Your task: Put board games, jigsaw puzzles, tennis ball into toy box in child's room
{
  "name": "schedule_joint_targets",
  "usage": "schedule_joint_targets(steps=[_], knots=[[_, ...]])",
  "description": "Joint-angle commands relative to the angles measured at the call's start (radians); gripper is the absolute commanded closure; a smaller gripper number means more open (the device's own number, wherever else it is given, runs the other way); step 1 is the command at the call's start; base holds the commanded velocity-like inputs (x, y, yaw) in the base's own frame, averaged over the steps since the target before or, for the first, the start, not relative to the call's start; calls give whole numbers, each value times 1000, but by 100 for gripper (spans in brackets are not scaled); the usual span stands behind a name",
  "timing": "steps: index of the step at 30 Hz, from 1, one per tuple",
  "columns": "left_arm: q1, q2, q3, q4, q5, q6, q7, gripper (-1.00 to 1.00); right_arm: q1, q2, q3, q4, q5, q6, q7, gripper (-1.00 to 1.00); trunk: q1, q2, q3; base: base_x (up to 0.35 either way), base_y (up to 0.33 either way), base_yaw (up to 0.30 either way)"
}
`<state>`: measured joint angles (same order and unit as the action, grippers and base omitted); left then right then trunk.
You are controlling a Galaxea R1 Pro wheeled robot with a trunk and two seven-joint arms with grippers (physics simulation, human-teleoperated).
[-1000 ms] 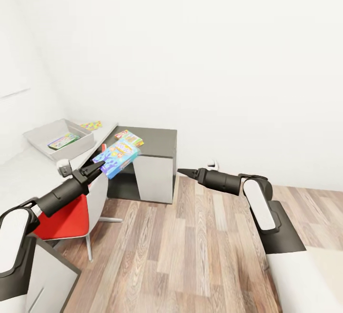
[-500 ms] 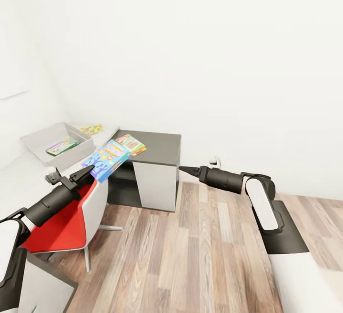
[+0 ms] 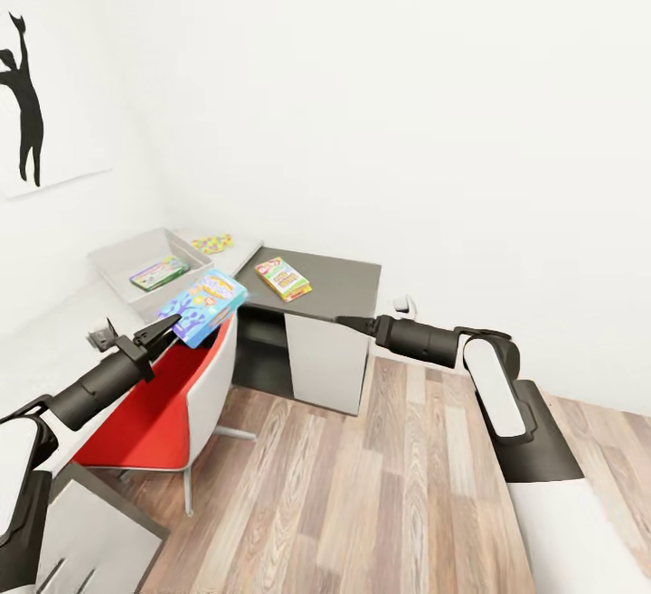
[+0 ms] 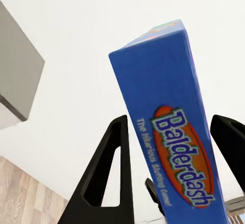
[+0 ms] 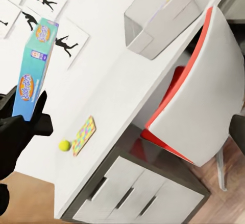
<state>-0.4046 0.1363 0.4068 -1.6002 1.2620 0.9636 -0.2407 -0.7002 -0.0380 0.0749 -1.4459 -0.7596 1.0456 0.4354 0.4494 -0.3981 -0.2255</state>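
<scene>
My left gripper (image 3: 167, 327) is shut on the blue cartoon-printed board game (image 3: 204, 303), which hangs tilted over the red chair's back, just short of the toy box (image 3: 116, 261). In the left wrist view the same game (image 4: 173, 132) stands between both fingers (image 4: 109, 173). A green-white board game (image 3: 158, 272) lies inside the toy box. A jigsaw puzzle (image 3: 213, 241) rests on the table (image 3: 54, 327) behind the box. The red-edged board game (image 3: 283, 278) sits on the dark cabinet. The right wrist view shows another jigsaw puzzle (image 5: 83, 134) and the tennis ball (image 5: 64, 145). My right gripper (image 3: 345, 324) is open and holds nothing.
A red chair (image 3: 172, 395) with a white shell is tucked against the table below my left arm. The dark grey cabinet (image 3: 339, 282) stands at the table's far end against the white wall. A black silhouette picture (image 3: 27, 106) hangs at the left. Wood floor (image 3: 362, 485) spreads to the right.
The camera has swung, shifting the whole picture rightward and bringing the wall silhouette into view. The held blue game now sits closer to the toy box. The right arm keeps its pose.
</scene>
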Motion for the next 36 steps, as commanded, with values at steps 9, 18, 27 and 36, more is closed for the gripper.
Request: schedule_joint_targets(steps=[9,18,27,36], knots=[[-21,-2,-35,-2,-1,14,34,100,-1,0,1,-1,11,2,8,-100,1,-2,-2,18,0,287],[-43,6,-65,-2,3,41,86,100,-1,-1,2,-1,11,2,8,-100,1,-2,-2,4,0,291],[-53,11,-70,-3,6,67,152,100,-1,-1,2,-1,11,2,8,-100,1,-2,-2,2,0,292],[-53,11,-74,-3,-4,69,171,100,-1,-1,3,-1,11,2,8,-100,1,-2,-2,217,0,293]])
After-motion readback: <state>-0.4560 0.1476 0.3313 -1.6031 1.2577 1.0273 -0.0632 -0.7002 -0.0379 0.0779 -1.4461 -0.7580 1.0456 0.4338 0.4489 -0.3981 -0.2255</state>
